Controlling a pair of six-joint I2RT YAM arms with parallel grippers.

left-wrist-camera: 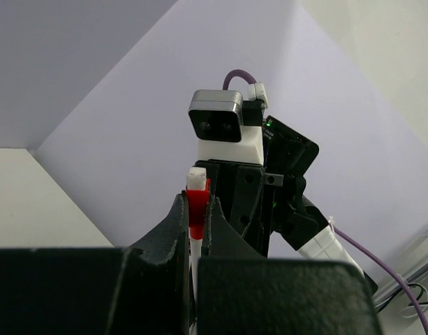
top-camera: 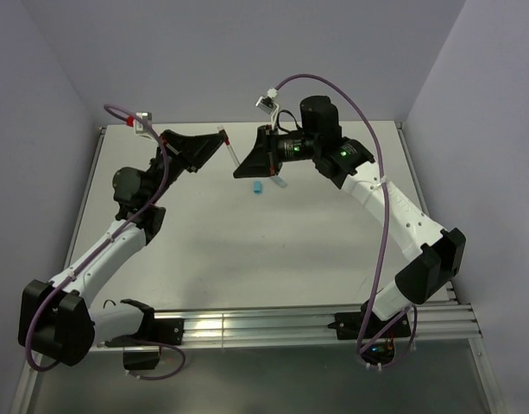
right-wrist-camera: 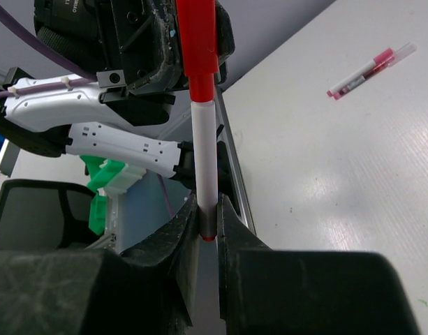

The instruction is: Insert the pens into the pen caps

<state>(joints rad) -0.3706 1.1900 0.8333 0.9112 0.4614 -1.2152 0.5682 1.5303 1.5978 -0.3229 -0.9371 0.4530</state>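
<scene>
Three lavender walls (top-camera: 247, 52) are closing in a pale table (top-camera: 247, 259), and its top is shining a little under the light. One metal rail (top-camera: 273, 323) is running along the near edge, where both arm bases are sitting. A blue cap (top-camera: 257, 187) is lying on the table near the far side, just below the place where the two grippers are meeting. A second pen (right-wrist-camera: 371, 66), pinkish red with a clear end, is lying flat on the table, apart from the right gripper.

Both arms are stretching from the near corners toward the far middle of the table, elbows bending outward, wrists turning to face each other. They are hanging above the surface, not touching it.

The left gripper (left-wrist-camera: 195, 216) is pressing its fingers together on the red cap (right-wrist-camera: 200, 42), and a small white tip is sticking out beyond the fingers. The right gripper (right-wrist-camera: 208, 220) is clamping the lower end of the pen (right-wrist-camera: 204, 139), whose white barrel is rising straight from its fingers. The red cap is sitting on the far end of this barrel, so one pen is spanning between the two grippers in the air. I cannot tell how deep the barrel is sitting in the cap.
</scene>
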